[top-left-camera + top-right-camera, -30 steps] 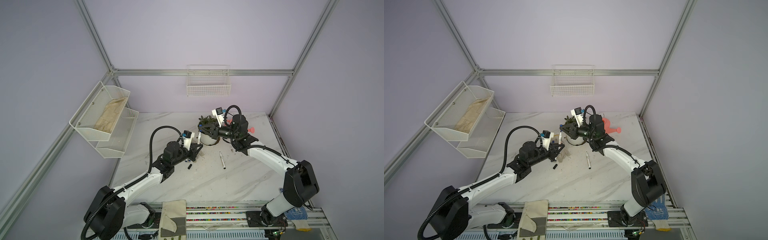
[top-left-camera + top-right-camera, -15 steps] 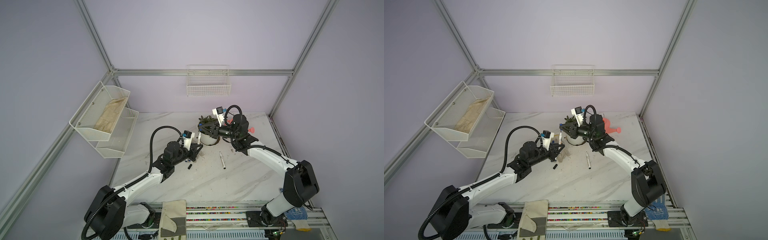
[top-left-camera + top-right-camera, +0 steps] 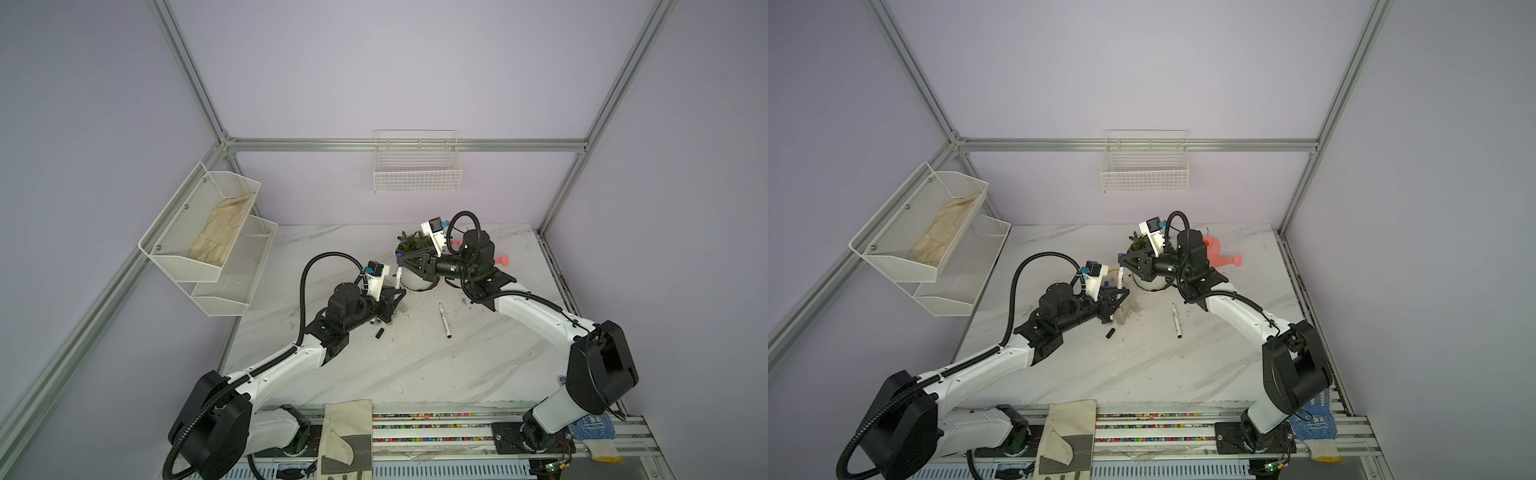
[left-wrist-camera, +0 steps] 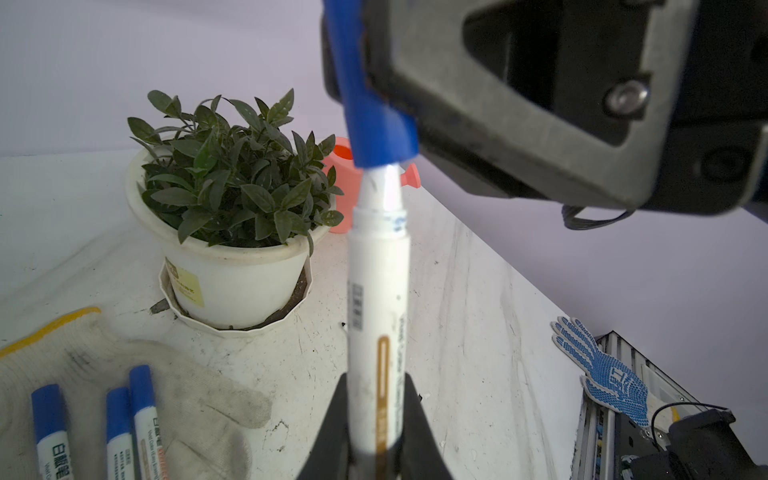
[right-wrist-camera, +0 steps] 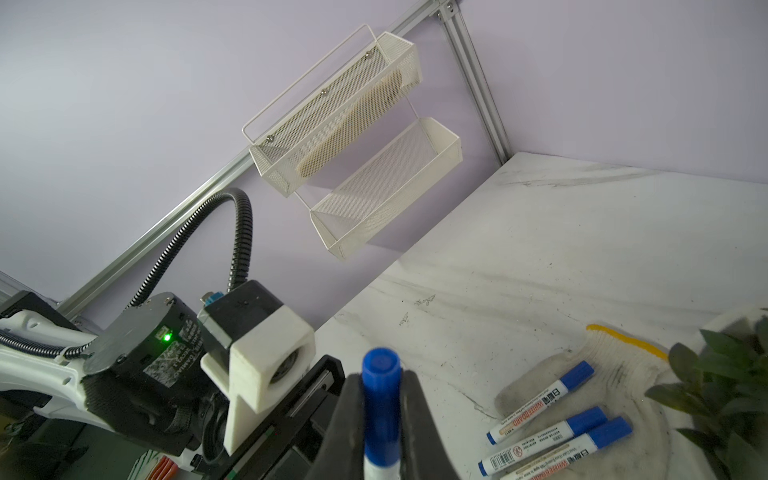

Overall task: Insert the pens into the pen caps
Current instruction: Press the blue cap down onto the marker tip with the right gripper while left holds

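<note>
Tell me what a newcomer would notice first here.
The left gripper holds a pen upright, its tip in the blue cap pinched by the right gripper, beside the plant. Three capped pens lie on a glove; a lone pen lies mid-table.

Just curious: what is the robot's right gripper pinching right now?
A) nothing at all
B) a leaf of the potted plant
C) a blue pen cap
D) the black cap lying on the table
C: the right wrist view shows the right gripper shut on a blue plastic pen cap, and the left wrist view shows that cap meeting the tip of the white marker pen that the left gripper holds upright.
</note>
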`<state>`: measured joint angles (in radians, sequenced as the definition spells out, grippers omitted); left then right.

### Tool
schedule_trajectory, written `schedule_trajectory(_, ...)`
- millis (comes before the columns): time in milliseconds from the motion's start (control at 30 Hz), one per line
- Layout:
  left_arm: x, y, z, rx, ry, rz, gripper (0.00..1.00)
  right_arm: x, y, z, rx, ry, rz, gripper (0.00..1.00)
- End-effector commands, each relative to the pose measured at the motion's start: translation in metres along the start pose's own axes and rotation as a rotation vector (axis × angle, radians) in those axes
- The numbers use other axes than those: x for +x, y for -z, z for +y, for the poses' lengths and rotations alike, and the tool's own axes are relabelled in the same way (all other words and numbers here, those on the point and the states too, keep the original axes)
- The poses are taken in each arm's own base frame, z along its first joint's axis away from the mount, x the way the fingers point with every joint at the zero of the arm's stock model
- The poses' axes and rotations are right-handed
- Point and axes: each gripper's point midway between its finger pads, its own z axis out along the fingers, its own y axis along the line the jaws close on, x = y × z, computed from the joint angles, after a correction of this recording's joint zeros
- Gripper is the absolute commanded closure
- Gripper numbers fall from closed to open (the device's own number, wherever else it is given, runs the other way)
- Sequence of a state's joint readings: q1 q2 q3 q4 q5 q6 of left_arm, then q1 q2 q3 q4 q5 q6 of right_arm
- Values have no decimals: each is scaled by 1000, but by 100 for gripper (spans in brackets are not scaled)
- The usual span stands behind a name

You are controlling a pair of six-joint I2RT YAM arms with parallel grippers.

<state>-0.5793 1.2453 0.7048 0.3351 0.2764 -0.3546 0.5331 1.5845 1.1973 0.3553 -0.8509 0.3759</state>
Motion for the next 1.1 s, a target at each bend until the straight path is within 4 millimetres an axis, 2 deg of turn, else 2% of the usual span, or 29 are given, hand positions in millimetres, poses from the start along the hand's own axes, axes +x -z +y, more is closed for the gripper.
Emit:
schedule_trajectory(0,-20,2,-4,5,-38,-77,100,6,1,7,-18,18,40,100)
schedule_trajectory(367,-74,2,-10,37,-11,-305,100,20,8,33,-135,23,124,100)
schedule_trajectory(533,-89,-2,-7,20,-23,-372,100,20,12,40,-147,41,135,98)
schedule_trajectory(667,-85,-10,-1,-9,-47,-365,100,19,13,38,-125,55,144,89)
schedule_trajectory(767,-78,-14,4,-42,-67,-355,100,10,15,35,-72,79,112,70)
schedule_trajectory(867,-66,-18,8,-67,-85,-332,100,-8,20,32,7,124,50,58)
schedule_trajectory(967,-50,-22,6,-75,-106,-297,100,-26,28,28,89,168,-13,52)
schedule_trajectory(1067,-36,-25,5,-91,-135,-266,100,-45,37,20,186,207,-76,50)
